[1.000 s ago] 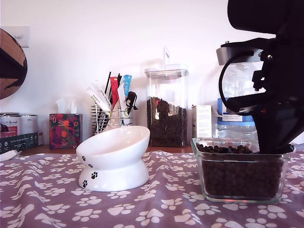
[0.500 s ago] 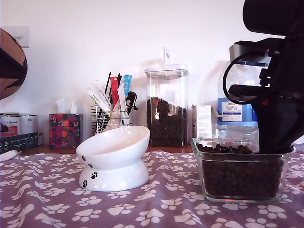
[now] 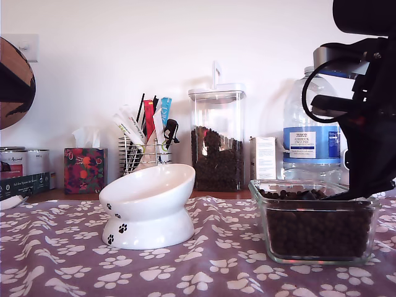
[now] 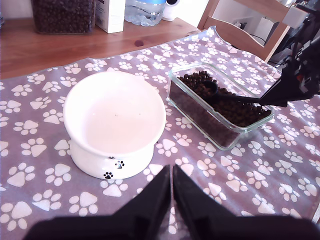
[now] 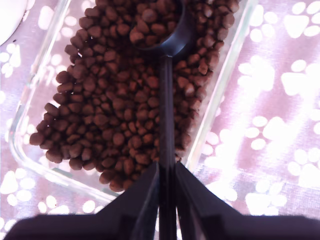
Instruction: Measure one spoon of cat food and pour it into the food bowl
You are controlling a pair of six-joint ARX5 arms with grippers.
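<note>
The black spoon [image 5: 161, 30] rests in the cat food [image 5: 110, 115] inside a square clear glass dish [image 5: 220, 100], its cup heaped with kibble. My second gripper [image 5: 166, 167] is shut on the spoon's thin handle. In the exterior view my second gripper [image 3: 365, 185] hangs over the dish [image 3: 266, 247] at that view's right, and the handle [image 3: 346, 195] slants down to the kibble [image 3: 315, 229]. The white food bowl [image 3: 148, 192] stands empty to the exterior view's left of the dish. My first gripper [image 4: 172, 172] is shut on nothing, above the cloth near the bowl [image 4: 115, 120].
A paw-print cloth [image 3: 204, 272] covers the table. Behind stand a tall clear canister of kibble [image 3: 216, 139], a water bottle [image 3: 311, 133], a white carton [image 3: 263, 158], a wire holder of pens and tubes [image 3: 143, 145] and a tissue box [image 3: 85, 170]. A wooden chair [image 4: 250, 25] is beyond the dish.
My second arm has shifted toward the exterior view's right and a little up, uncovering the water bottle. The spoon handle now shows above the dish's rim. The bowl has not moved.
</note>
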